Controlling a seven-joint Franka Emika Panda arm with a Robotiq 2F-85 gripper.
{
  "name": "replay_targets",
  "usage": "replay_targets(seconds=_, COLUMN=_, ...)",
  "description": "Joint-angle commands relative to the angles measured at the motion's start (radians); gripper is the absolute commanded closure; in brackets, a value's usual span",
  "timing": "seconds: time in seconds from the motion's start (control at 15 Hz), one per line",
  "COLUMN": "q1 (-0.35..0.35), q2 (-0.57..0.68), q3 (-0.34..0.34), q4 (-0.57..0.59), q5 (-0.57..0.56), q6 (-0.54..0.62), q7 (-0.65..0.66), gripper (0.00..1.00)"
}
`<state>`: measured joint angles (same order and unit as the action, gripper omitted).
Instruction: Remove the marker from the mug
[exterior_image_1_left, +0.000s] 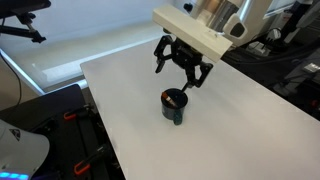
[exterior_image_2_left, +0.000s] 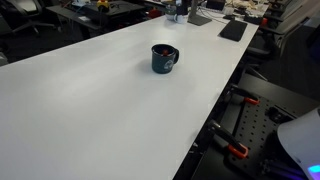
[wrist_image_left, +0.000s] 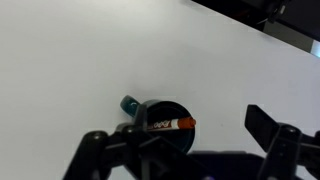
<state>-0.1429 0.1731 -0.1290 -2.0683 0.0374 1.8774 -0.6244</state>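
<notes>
The dark mug (exterior_image_1_left: 174, 104) stands upright near the middle of the white table (exterior_image_1_left: 240, 130). It also shows in an exterior view (exterior_image_2_left: 164, 58) and in the wrist view (wrist_image_left: 160, 124). The marker (wrist_image_left: 172, 125), with a red-orange end, lies inside it across the opening, and a red bit shows at the rim (exterior_image_2_left: 172, 54). My gripper (exterior_image_1_left: 183, 70) hangs open and empty just above and behind the mug. In the wrist view its fingers (wrist_image_left: 185, 140) frame the bottom edge, with the mug by the left one.
The table's edges drop off to dark floor and equipment with red clamps (exterior_image_2_left: 236, 150). Desks with clutter (exterior_image_2_left: 215, 15) stand beyond the far end. A black arm mount (exterior_image_1_left: 20, 25) sits at the back.
</notes>
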Motion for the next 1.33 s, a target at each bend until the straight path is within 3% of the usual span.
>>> replay_targets(seconds=0.0, q1=-0.013, q2=0.001, q3=0.012, q4=0.004, q5=-0.003, q6=-0.004, q7=0.002, gripper=0.00)
replay_targets(seconds=0.47, q1=-0.032, q2=0.047, q3=0.015, q4=0.053, q5=0.003, q6=-0.012, q7=-0.057, gripper=0.00)
replay_targets(seconds=0.87, q1=-0.015, q2=0.128, q3=0.059, q4=0.150, q5=-0.015, q6=-0.048, q7=-0.122, gripper=0.00)
replay_targets(seconds=1.27, q1=-0.016, q2=0.148, q3=0.096, q4=0.122, q5=-0.002, q6=-0.026, q7=-0.139, gripper=0.00)
